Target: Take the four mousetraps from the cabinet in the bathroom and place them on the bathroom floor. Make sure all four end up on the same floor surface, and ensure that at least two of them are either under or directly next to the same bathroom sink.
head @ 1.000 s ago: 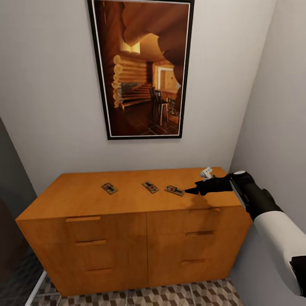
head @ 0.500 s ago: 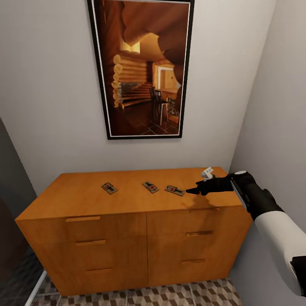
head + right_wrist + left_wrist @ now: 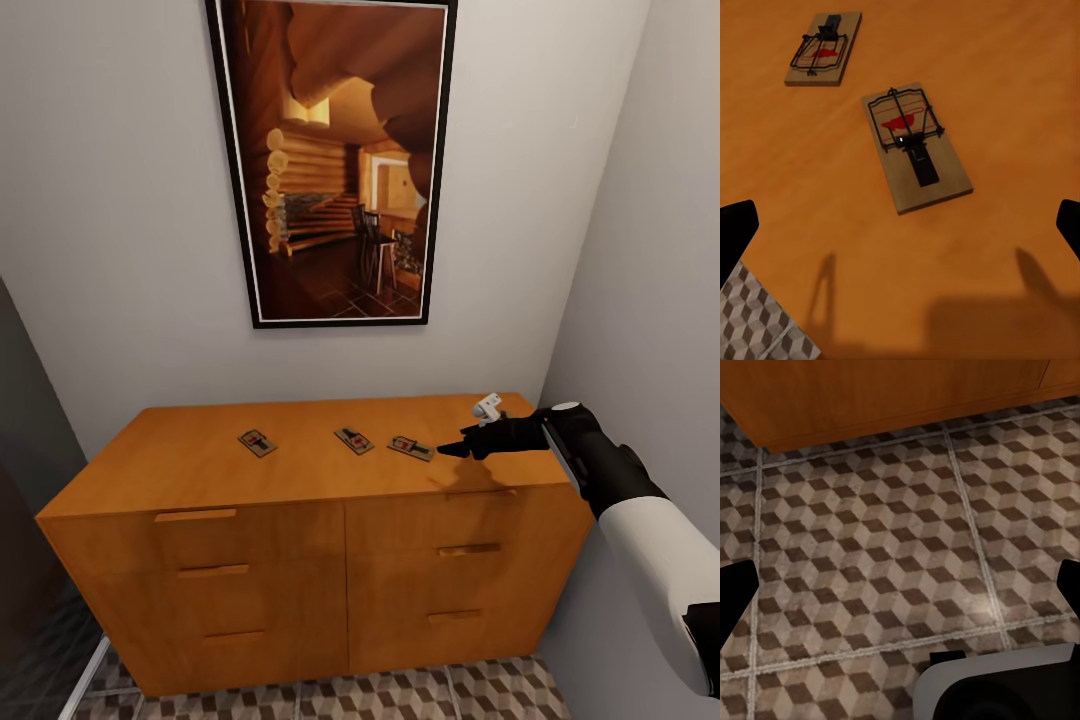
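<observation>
Three mousetraps are seen lying flat on the cabinet surface. The right gripper is poised just beside the rightmost trap, fingers spread apart for a grasp.

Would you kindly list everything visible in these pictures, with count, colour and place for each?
mousetraps: three visible, tan boards with dark wire and a red mark, lying apart on the cabinet top: left, middle, right
cabinet: one, orange-brown wood with bar handles, against the back wall
framed picture: one, black frame, log-cabin interior, on the wall above the cabinet
bathroom floor: cube-patterned brown, beige and white tiles, below the cabinet
walls: pale grey, behind and to the right
right pincer: black, open, just above the cabinet top beside the right mousetrap
left pincer: black fingertips wide apart, over the floor tiles
</observation>
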`<state>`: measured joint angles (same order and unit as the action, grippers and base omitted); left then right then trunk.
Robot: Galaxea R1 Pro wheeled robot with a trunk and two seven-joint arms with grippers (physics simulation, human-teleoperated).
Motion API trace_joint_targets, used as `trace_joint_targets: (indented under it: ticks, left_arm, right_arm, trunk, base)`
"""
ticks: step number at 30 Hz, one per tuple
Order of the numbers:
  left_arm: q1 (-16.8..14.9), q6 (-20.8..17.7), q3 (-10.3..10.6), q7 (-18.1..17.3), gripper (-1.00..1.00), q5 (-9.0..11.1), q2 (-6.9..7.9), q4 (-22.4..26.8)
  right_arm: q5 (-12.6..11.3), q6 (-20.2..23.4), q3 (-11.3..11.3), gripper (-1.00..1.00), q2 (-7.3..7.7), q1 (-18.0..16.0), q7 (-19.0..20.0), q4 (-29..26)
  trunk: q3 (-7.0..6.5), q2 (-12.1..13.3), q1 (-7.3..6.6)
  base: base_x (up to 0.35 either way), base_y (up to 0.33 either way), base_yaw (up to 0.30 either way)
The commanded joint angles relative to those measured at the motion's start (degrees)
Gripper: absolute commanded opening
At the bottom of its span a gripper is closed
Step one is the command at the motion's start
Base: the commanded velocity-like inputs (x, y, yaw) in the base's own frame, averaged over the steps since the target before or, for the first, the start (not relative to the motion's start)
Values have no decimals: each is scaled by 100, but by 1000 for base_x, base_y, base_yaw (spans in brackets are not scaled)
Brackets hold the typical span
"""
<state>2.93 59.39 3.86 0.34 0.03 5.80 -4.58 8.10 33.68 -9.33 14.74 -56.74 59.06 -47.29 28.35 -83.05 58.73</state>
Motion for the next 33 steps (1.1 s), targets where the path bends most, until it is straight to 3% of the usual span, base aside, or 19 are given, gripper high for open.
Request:
trace_joint_targets:
  ticks: [1,33]
  left_arm:
    - [-3,20,36,3,100,14,0,-6]
    - [-3,20,36,3,100,14,0,-8]
  right_arm:
    - [34,25,-5,100,1,-4,27,-8]
    - [34,13,-7,100,-7,-4,26,-8]
  trunk:
    - [5,-3,0]
    - [5,-3,0]
  base:
    - [0,0,0]
    - [24,12,0]
